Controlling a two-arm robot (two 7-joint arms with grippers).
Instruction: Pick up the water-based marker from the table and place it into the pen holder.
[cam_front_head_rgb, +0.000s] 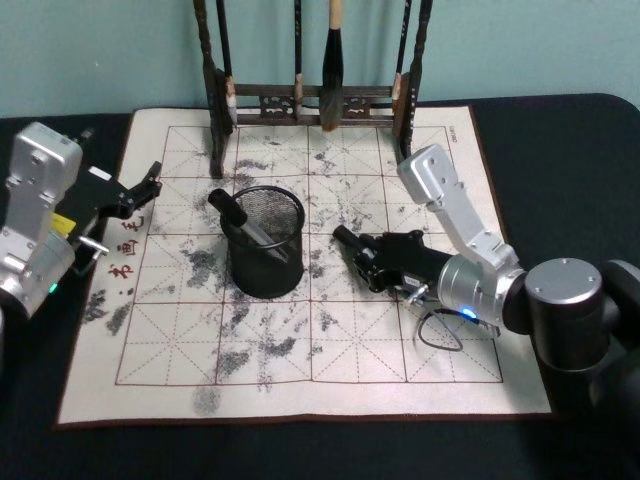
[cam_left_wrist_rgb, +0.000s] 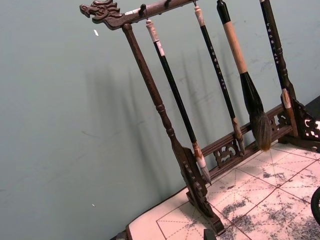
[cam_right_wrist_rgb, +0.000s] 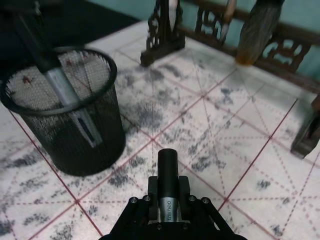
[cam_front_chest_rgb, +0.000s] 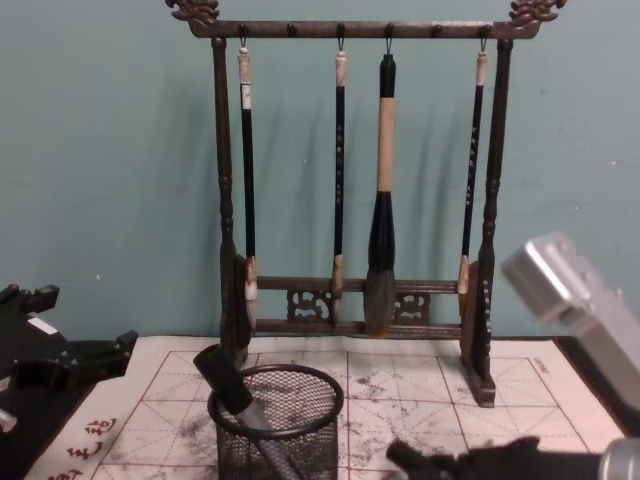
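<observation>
Black water-based marker (cam_right_wrist_rgb: 167, 162) clamped in right gripper (cam_right_wrist_rgb: 167, 192) — long axis aimed left at round black wire-mesh pen holder (cam_front_head_rgb: 262, 275); left gripper (cam_front_head_rgb: 148, 183) idle, farther.

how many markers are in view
2. One marker leans inside the pen holder; a second marker is gripped by the right pincer, just right of the holder. The left pincer sits open at the left.

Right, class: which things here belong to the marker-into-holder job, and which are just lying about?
In the job:
marker, held in the right gripper
pen holder

Lying about:
brush rack
hanging brushes
calligraphy mat
second marker, leaning in the holder
left gripper, parked at the mat's left edge
</observation>
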